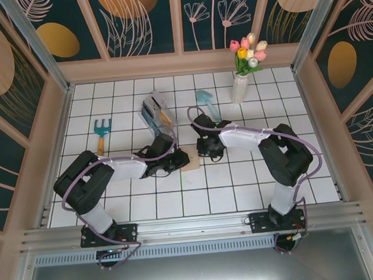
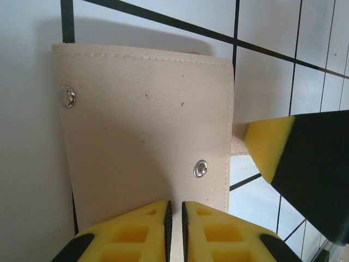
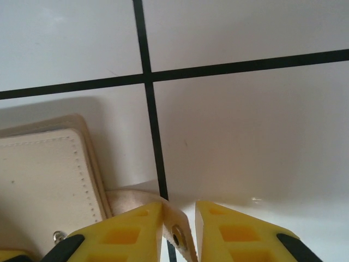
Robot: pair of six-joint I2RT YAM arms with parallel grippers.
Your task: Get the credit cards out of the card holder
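The left gripper (image 2: 174, 232) has its yellow-padded jaws drawn almost together, with only a thin slit between them. It sits over the near edge of the flat tan fabric card holder (image 2: 142, 125). It is judged to be pinning the body in place, but the frames do not settle whether a layer of fabric is pinched in the slit. The card holder lies closed and flat on the white tiled table with black grout lines (image 3: 245, 136), between the two grippers, with two metal snap studs showing on its upper face. At its right edge a short tan closure tab with a snap hole (image 3: 136, 199) projects outward. The right gripper (image 3: 180, 215) straddles this tab with narrow jaws. The tab touches one pad, and a sliver of clearance shows beside the other, so the grip is not yet made. The step in hand is judged to be opening the holder, and no credit cards have been extracted (they are presumed to be inside the folded body). The next move calls for the right jaws to close fully on the tab and then lift it up and away. The left gripper must hold the body down so that the flap unfolds rather than the whole holder sliding.
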